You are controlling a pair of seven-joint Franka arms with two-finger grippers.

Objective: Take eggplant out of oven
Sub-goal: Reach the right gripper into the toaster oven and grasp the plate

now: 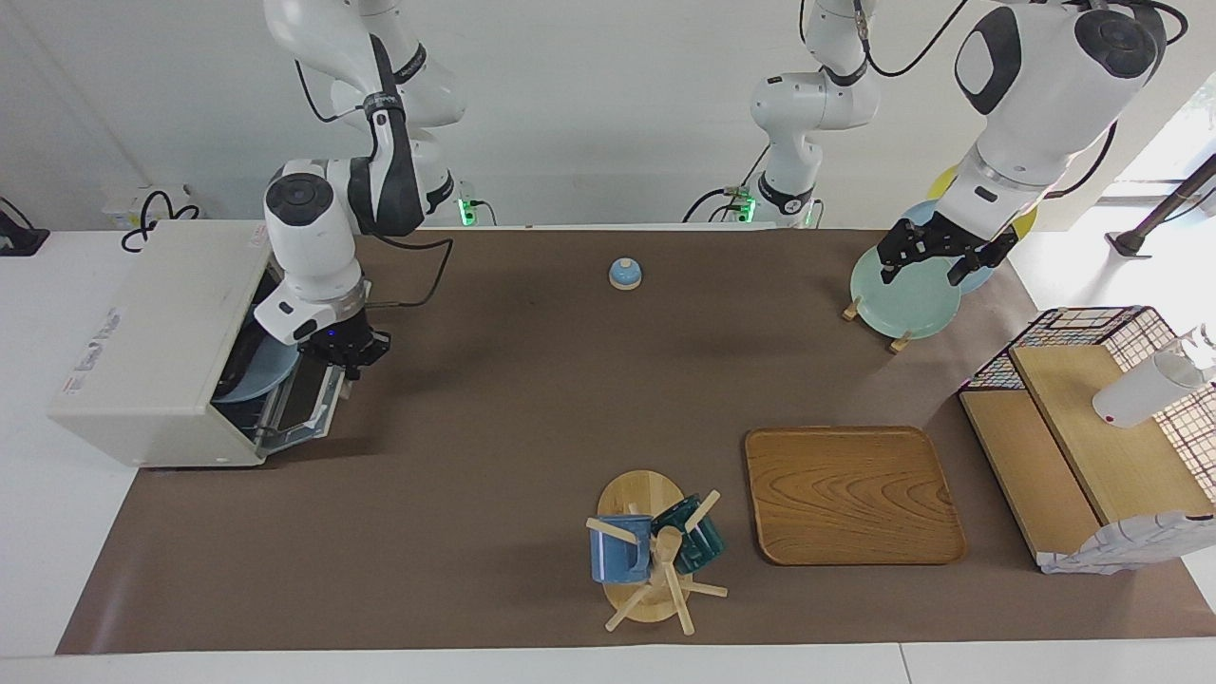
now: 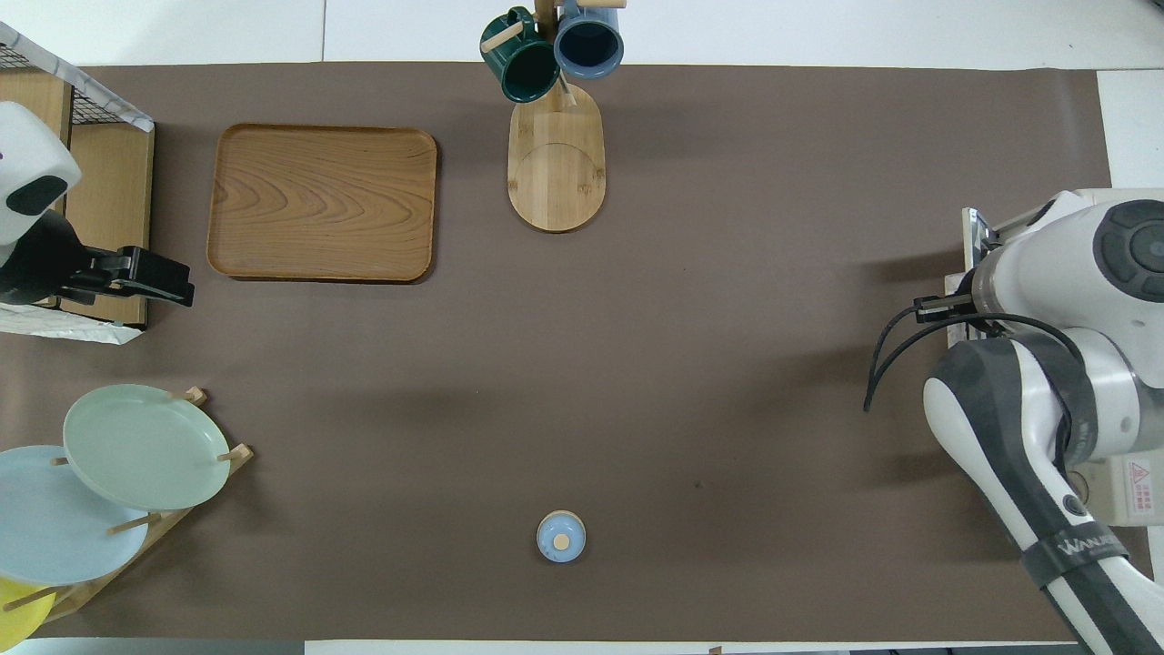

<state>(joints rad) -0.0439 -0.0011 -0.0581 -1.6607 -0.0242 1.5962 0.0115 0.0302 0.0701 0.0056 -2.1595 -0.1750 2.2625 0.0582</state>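
Note:
The cream-white oven [image 1: 152, 342] stands at the right arm's end of the table, its glass door [image 1: 302, 410] dropped open. A blue-grey plate [image 1: 256, 372] shows inside it. The eggplant is hidden; I see none of it in either view. My right gripper [image 1: 344, 359] is low at the oven's mouth, just above the open door. In the overhead view the right arm covers it and only the oven's edge [image 2: 975, 238] shows. My left gripper [image 1: 923, 275] is open and empty, raised over the plate rack's end of the table, and waits [image 2: 182, 289].
A plate rack with a green plate [image 1: 902, 294] and a wire basket with wooden shelves [image 1: 1092, 427] stand at the left arm's end. A wooden tray [image 1: 850, 494], a mug tree [image 1: 655, 551] and a small blue bell [image 1: 625, 274] are mid-table.

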